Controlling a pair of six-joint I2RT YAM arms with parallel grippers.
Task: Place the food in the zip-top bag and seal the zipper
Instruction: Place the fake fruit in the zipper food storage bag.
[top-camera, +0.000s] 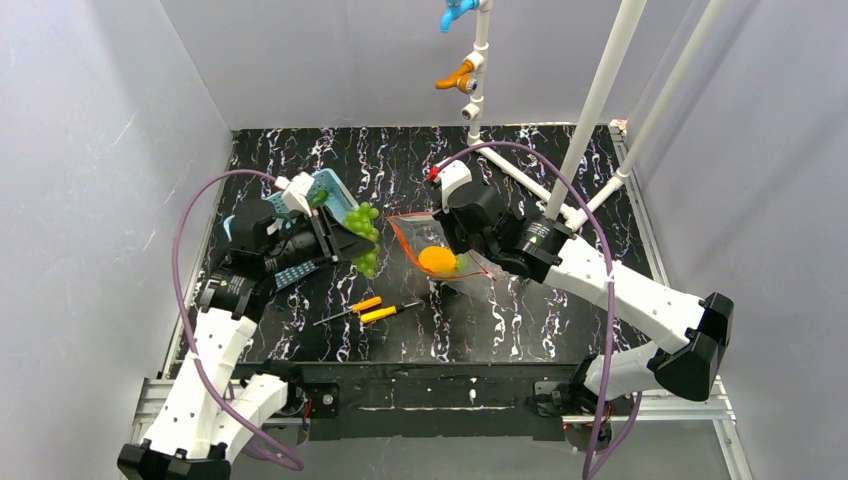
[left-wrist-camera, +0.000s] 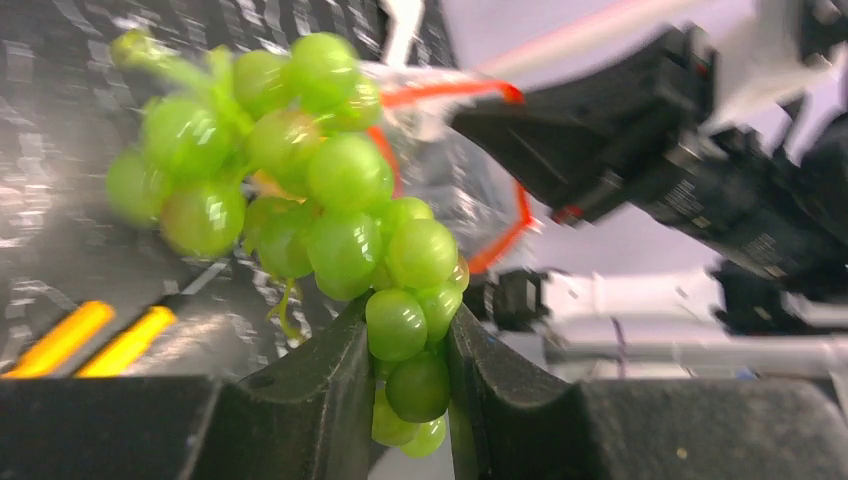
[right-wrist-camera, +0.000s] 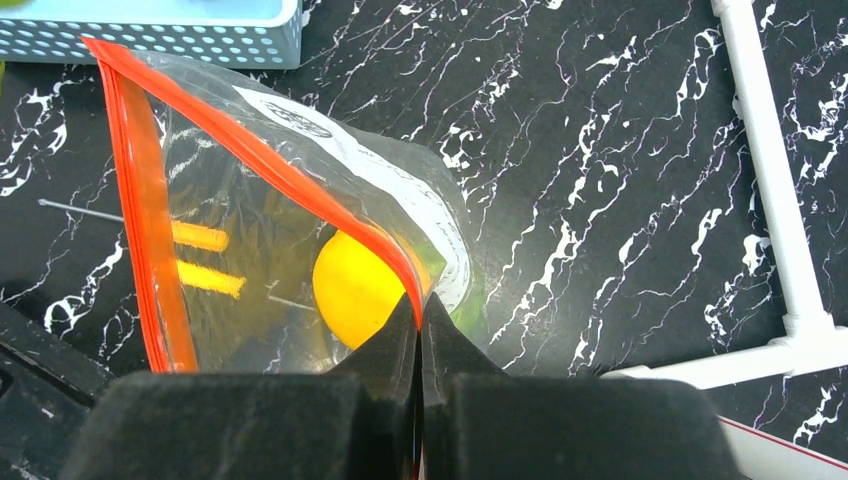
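Left pincer clamped on the lower end of the grape bunch; the rest juts ahead of it. Right pincer pinched together on the zipper, holding the zip-top bag agape, lemon inside just beyond its tips. Risk: loose grapes could snag the rim, collapsing the mouth.

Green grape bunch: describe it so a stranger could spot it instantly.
On the black white-veined table, look left of the clear plastic bag. The left gripper pinches a cluster of glossy light-green grapes, unlike the bag's single smooth yellow fruit.
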